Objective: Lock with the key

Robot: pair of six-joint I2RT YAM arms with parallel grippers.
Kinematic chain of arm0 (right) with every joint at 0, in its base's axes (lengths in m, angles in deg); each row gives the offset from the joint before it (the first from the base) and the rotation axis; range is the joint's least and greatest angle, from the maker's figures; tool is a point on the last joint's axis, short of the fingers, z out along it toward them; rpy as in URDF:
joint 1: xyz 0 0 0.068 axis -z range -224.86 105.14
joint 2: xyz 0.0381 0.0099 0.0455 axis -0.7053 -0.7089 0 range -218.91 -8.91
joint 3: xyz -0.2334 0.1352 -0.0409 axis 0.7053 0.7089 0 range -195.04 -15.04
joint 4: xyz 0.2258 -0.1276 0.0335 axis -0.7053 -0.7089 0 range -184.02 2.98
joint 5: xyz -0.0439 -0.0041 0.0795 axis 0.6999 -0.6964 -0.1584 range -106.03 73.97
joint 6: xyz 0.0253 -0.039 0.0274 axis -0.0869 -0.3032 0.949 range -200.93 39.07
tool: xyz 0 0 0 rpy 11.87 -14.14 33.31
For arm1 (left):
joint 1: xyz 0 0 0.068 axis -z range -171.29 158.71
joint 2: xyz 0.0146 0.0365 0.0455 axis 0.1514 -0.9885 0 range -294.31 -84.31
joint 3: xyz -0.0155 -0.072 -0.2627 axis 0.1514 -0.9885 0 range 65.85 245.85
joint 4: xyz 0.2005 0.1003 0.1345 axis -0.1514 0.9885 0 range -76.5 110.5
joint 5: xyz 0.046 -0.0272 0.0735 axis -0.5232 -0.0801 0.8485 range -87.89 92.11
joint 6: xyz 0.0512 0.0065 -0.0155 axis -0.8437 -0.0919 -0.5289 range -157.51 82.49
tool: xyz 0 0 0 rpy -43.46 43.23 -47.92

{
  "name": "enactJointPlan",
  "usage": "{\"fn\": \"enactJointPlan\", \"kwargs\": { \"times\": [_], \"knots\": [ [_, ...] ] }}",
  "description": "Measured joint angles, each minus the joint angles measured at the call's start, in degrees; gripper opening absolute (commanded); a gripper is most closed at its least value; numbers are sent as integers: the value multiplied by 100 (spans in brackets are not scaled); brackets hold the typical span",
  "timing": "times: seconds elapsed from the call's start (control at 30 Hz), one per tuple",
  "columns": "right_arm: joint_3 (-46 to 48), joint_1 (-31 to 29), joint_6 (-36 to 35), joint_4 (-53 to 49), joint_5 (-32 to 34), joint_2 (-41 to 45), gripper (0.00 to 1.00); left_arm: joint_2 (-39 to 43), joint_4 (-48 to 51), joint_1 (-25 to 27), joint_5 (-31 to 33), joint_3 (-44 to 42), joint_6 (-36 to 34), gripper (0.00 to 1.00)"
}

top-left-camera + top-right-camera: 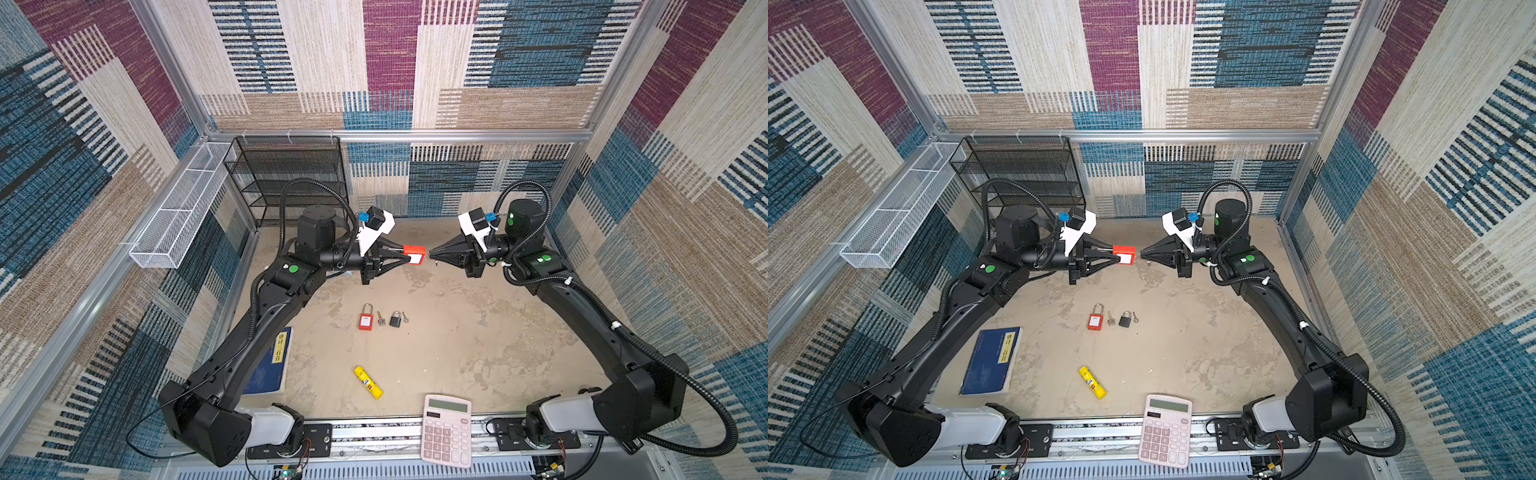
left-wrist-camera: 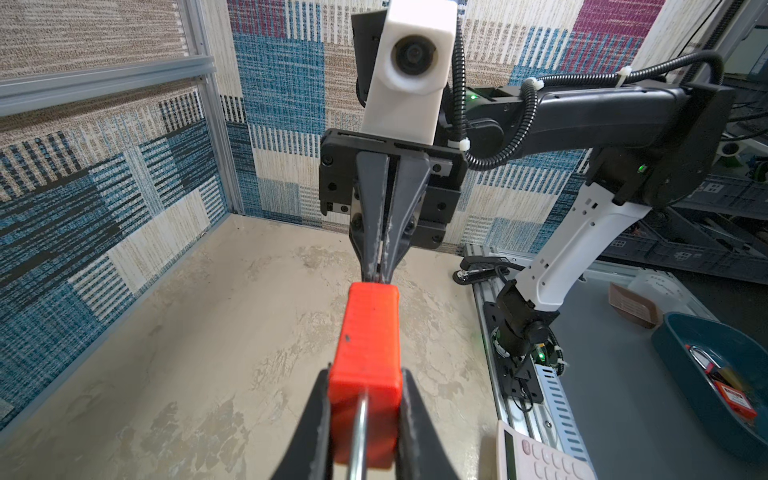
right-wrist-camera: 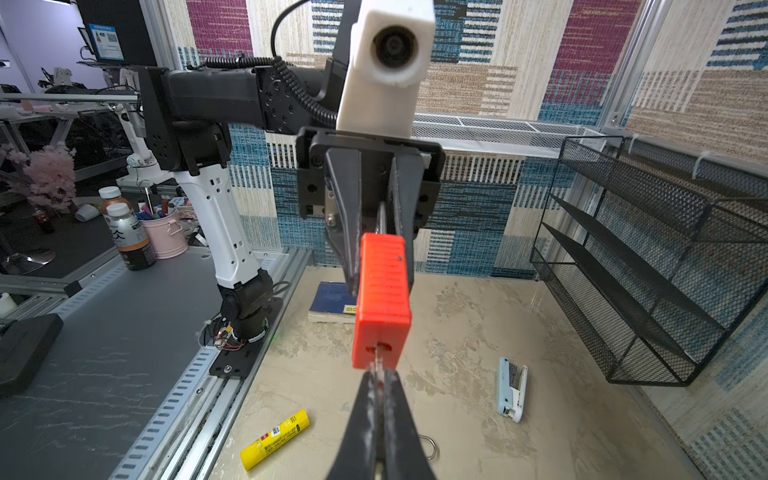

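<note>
Most of the key [image 3: 377, 360] is lost to me. My right fingers [image 3: 360, 419] are pressed nearly together on it, and only a sliver of silver blade shows past their tips. In both top views it is too small to make out. That sliver meets the keyhole [image 3: 375, 347] in the end face of the red padlock [image 3: 382, 291]; how deep it sits I cannot tell.

The shackle [image 2: 360, 432] is half hidden too. It runs back as a bare steel rod between my left fingers [image 2: 309, 428], and I cannot tell whether it is shut or sprung. Those left fingers are closed on the padlock's body, one on each side, only as far apart as the body is thick.

The padlock is held level in the air above the worktop [image 1: 457, 340], keyhole end toward my right fingers, so the two sets of fingertips point at each other with the padlock between them. Below on the worktop lie a spare red padlock [image 1: 365, 321] and a black padlock [image 1: 395, 319], with loose keys [image 1: 380, 319] beside them. In a top view my left arm [image 1: 266, 316] covers part of the blue book [image 1: 268, 374].
</note>
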Motion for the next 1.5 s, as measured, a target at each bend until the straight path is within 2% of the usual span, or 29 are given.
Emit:
{"fn": "enactJointPlan", "kwargs": {
  "times": [0.23, 0.5, 0.8, 1.1, 1.33, 1.5],
  "knots": [
    [-157, 107, -400, -599, 79, -20, 0, 0, 415, -87, 83, 212, -466, 0],
    [315, 518, -444, -697, 525, 317, 0, -20, 885, -275, 61, 376, -831, 0],
    [544, 702, -175, -339, 1558, 579, 0, -625, 2129, -269, 118, 688, -1606, 0],
    [623, 1001, -7, -205, 3250, 737, 0, -1755, 3335, 107, 815, 940, -2437, 0],
    [621, 1047, -11, -229, 4094, 841, 0, -3383, 4385, 708, 1661, 2264, -2918, 0],
    [599, 1080, -68, -308, 4527, 914, 0, -4315, 5001, 1034, 2304, 3115, -3012, 0]
  ]
}}
